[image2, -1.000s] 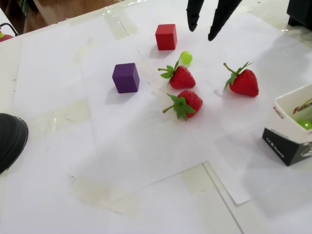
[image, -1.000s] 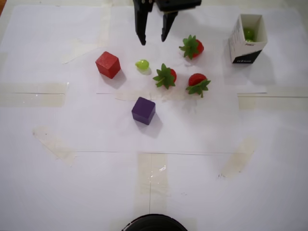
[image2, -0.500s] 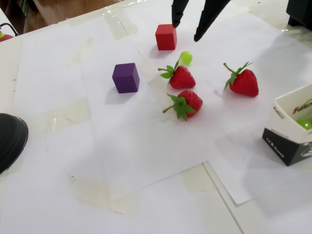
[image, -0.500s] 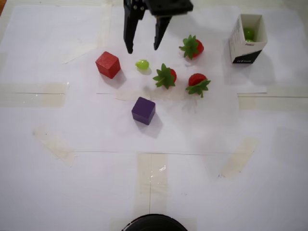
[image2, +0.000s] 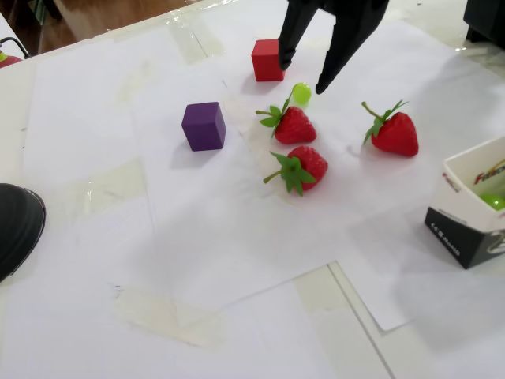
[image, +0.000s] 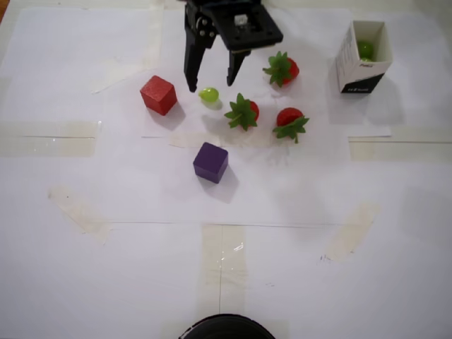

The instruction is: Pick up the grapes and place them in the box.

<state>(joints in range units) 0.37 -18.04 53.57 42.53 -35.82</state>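
Since 1 second ago, the black two-finger gripper (image: 210, 84) has come down from the top edge of the overhead view toward the sheet, and its spread fingers now straddle 1 small glossy light-green grape (image: 208, 94), which lies on the white paper just below the gap between the tips. The jaws stand wide apart, empty, with neither finger seen touching the grape; in the fixed view the gripper (image2: 302, 76) shows the same gap, the grape (image2: 301, 94) sitting between the 2 tips. A 2nd grape (image: 365, 49) lies inside the tall white cardboard box with a black band at its base (image: 357, 68), well apart from the gripper toward the right edge of the overhead view. In that view 1 red wooden cube (image: 158, 94) sits just left of the left finger, and 1 purple cube (image: 210, 162) lies farther below the gripper. 3 red strawberries with green leaves are there: 1 (image: 281, 69) just right of the right finger, 1 (image: 242, 111) just below and right of the grape, and 1 (image: 290, 123) farther right again.
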